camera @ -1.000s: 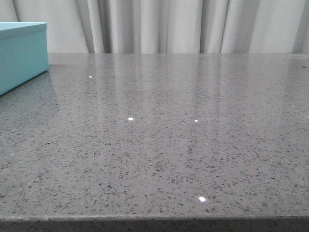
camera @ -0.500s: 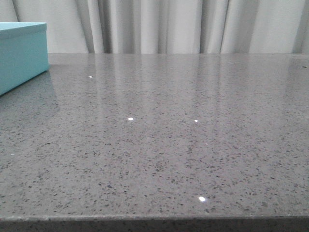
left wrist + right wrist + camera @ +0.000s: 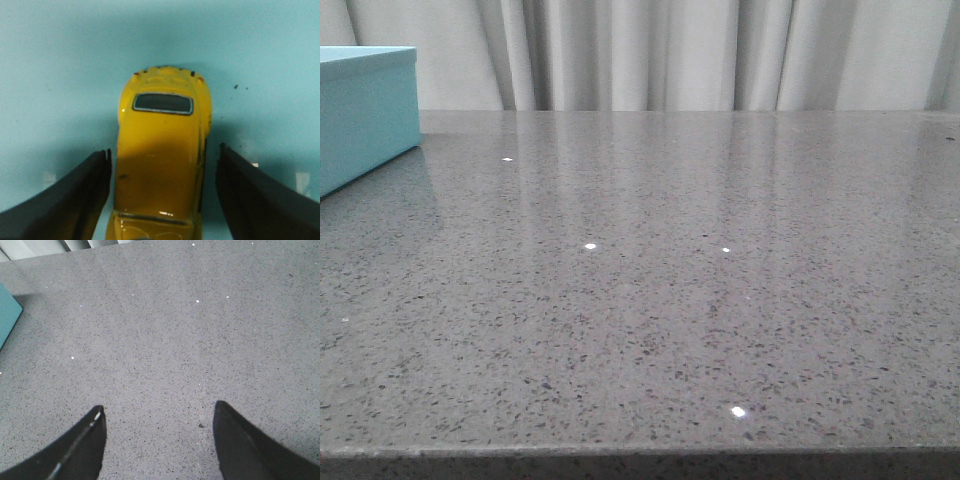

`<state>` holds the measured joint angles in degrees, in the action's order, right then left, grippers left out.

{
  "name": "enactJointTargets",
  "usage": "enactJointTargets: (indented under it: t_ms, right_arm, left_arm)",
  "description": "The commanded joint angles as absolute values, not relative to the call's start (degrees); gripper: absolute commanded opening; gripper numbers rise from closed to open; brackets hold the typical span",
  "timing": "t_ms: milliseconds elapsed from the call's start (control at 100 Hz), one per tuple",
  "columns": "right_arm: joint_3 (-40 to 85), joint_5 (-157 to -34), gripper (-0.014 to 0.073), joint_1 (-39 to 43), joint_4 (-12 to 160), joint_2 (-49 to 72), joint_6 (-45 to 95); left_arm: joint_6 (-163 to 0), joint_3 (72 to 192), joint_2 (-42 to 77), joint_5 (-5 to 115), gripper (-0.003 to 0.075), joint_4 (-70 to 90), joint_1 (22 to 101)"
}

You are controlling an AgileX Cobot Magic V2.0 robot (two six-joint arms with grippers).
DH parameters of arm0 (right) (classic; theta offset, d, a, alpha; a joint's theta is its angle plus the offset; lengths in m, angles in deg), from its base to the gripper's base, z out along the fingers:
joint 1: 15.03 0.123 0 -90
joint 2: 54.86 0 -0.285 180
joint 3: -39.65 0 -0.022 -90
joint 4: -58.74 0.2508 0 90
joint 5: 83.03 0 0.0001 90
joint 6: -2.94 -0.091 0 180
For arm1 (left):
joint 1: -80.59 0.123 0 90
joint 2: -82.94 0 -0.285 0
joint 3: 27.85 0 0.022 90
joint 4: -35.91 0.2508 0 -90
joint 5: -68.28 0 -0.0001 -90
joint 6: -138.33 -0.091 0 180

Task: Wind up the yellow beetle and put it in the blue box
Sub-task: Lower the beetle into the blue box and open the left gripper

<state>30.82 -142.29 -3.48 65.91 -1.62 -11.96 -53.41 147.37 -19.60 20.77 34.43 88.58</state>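
Note:
In the left wrist view the yellow beetle [image 3: 161, 125] rests on the turquoise floor of the blue box [image 3: 60, 75], seen from above with a dark window showing. My left gripper [image 3: 165, 148] is open, with one black finger on each side of the car's body. A narrow gap shows on each side, so neither finger touches the car. The blue box also shows at the far left of the front view [image 3: 365, 110] and as a corner in the right wrist view [image 3: 7, 315]. My right gripper [image 3: 159, 405] is open and empty above the bare grey table [image 3: 165, 330]. Neither gripper shows in the front view.
The speckled grey stone table [image 3: 670, 250] spans the front view, with its front edge at the bottom. Pale curtains [image 3: 650, 55] hang behind it. A small dark speck [image 3: 200, 425] lies on the table near the right gripper's fingers.

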Motion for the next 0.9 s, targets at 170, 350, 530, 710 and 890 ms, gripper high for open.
enactJointTargets:
  t_ms: [170,350,530,710,890]
  right_arm:
    - [32.07,-136.81,0.0467,-3.39,66.12,-1.90,-8.17]
    - [31.23,-132.51,0.0467,-3.39,65.67,-2.05,-5.52]
    - [26.60,-125.21,0.0467,-3.39,63.86,-3.98,-4.89]
    - [20.28,-119.56,0.0462,-3.39,62.64,-7.34,-4.89]
    - [14.27,-117.25,0.0249,-3.39,62.64,-11.53,-4.89]
  left_arm:
    - [-52.91,149.51,-12.89,24.81,0.0454,33.59,88.65]
    - [-52.91,149.51,-6.83,27.81,0.0439,33.14,88.65]
    - [-53.46,149.51,-0.22,29.25,0.0431,30.93,88.65]
    - [-53.46,148.06,5.69,29.49,0.0291,28.98,88.03]
    - [-55.22,144.63,11.66,31.03,0.0114,28.36,84.98]
